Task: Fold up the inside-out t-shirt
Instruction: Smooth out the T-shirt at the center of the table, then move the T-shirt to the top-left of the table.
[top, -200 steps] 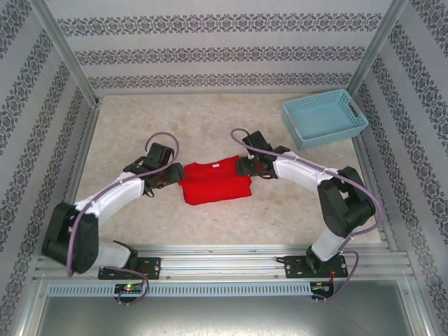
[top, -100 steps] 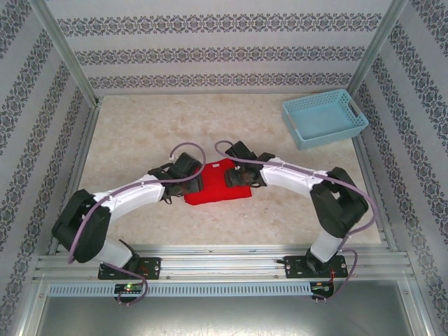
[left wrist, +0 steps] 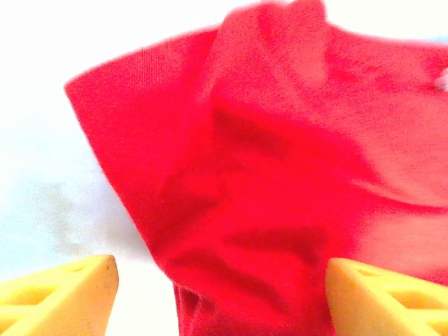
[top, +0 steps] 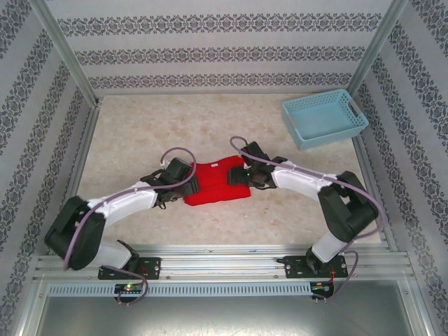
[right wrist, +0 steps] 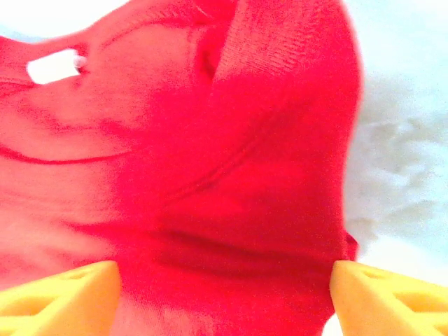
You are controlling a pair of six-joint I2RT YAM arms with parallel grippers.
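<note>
The inside-out t-shirt (top: 213, 185) lies as a compact bright red bundle mid-table. My left gripper (top: 187, 183) is at its left edge and my right gripper (top: 236, 176) at its right edge, both low over the cloth. In the left wrist view the yellow fingers (left wrist: 63, 294) stand wide apart with a folded flap of shirt (left wrist: 280, 140) lying between and beyond them, unpinched. The right wrist view has the same spread: fingers (right wrist: 388, 297) wide, rumpled shirt (right wrist: 245, 140) between them, and a white tag (right wrist: 52, 66) at the far left. Both grippers are open.
A light blue plastic basket (top: 324, 117) stands at the back right corner. Bare pale tabletop (top: 175, 133) surrounds the shirt. Patterned walls and metal posts close in the table's sides and back.
Both grippers swept inward over the shirt, then drew back to its edges. Their jaws have spread wider, and the cloth lies loose between them.
</note>
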